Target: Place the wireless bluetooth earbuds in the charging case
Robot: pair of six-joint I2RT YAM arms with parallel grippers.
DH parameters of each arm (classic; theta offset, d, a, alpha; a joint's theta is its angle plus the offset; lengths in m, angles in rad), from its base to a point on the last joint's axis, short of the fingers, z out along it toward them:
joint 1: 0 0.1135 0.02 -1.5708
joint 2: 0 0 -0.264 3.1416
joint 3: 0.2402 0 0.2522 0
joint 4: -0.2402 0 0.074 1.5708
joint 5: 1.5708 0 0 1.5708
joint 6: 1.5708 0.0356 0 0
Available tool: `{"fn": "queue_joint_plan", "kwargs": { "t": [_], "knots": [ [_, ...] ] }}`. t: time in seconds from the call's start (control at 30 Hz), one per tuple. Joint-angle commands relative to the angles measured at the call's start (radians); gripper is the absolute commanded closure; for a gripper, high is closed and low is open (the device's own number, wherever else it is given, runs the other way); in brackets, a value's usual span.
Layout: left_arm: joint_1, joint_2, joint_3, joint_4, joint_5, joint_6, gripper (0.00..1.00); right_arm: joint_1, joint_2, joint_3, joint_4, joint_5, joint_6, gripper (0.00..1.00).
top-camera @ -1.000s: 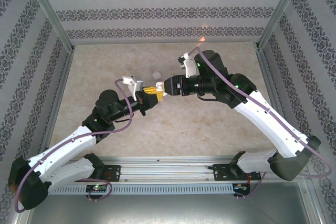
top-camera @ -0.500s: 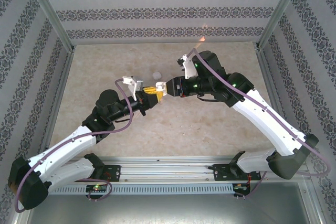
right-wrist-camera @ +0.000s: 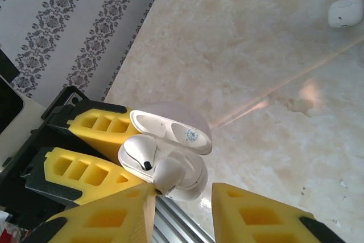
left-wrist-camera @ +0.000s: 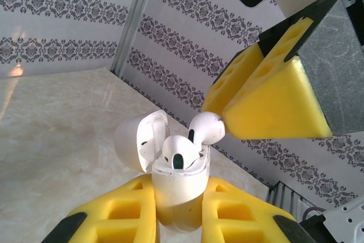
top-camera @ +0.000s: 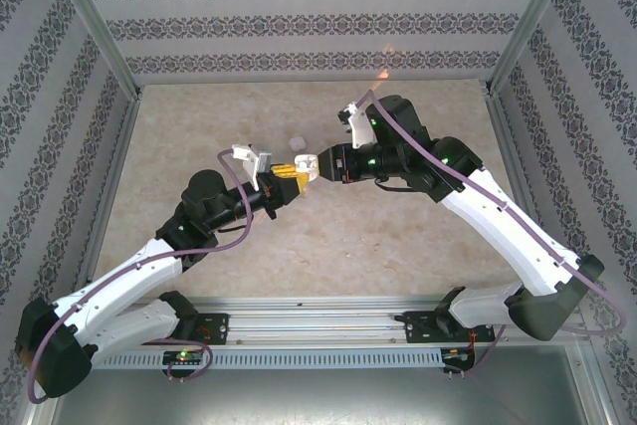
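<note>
Held up over the pale marble-patterned table [right-wrist-camera: 256, 55], a small glossy white plastic charging case [left-wrist-camera: 181, 177] sits clenched across its lower body in the yellow foam fingers of the left gripper [left-wrist-camera: 179, 194]. Its rounded lid [left-wrist-camera: 136, 139] is flipped open to one side. One tiny white plastic earbud [left-wrist-camera: 181, 153] sits in the case mouth, head up, though not fully sunk. A second white earbud [left-wrist-camera: 206, 128] hangs just above and beside it, touching the yellow fingertips of the right gripper [right-wrist-camera: 182, 189]. From where I stand, those jaws are partly apart about the bud, and I cannot tell whether they pinch it or only nudge it. Well apart on the table lies another small white rounded case [right-wrist-camera: 346, 11], shut.

These buds look feather-light, hard and slick, the sort of thing that squirts out of a pinch if squeezed off-centre. The sound hold is probably on the bulbous head, gently, leaving the stem free to slide into its well. The stem likely has to line up with the well before it will drop in. The case seems stiff enough to take a firm squeeze low on its body, clear of the hinge and lid. Pressing down hard on a crooked bud risks popping it loose or tipping the case in the foam.
</note>
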Motion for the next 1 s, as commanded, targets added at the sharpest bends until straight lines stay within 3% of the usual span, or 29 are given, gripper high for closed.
{"fn": "queue_joint_plan", "kwargs": {
  "t": [0.0, 0.47, 0.63, 0.97],
  "knots": [
    [0.012, 0.000, 0.018, 0.041, 0.018, 0.001, 1.00, -0.015, -0.008, -0.016, 0.005, -0.012, -0.022, 0.70],
    [0.012, 0.009, 0.014, 0.071, 0.052, 0.002, 1.00, -0.045, -0.012, -0.044, 0.047, -0.076, -0.008, 0.74],
    [0.012, 0.011, 0.009, 0.086, 0.083, 0.020, 1.00, -0.101, -0.036, -0.060, 0.076, -0.114, 0.017, 0.73],
    [0.012, 0.027, -0.009, 0.233, 0.253, 0.037, 1.00, -0.185, -0.008, -0.125, 0.224, -0.341, 0.119, 0.74]
  ]
}}
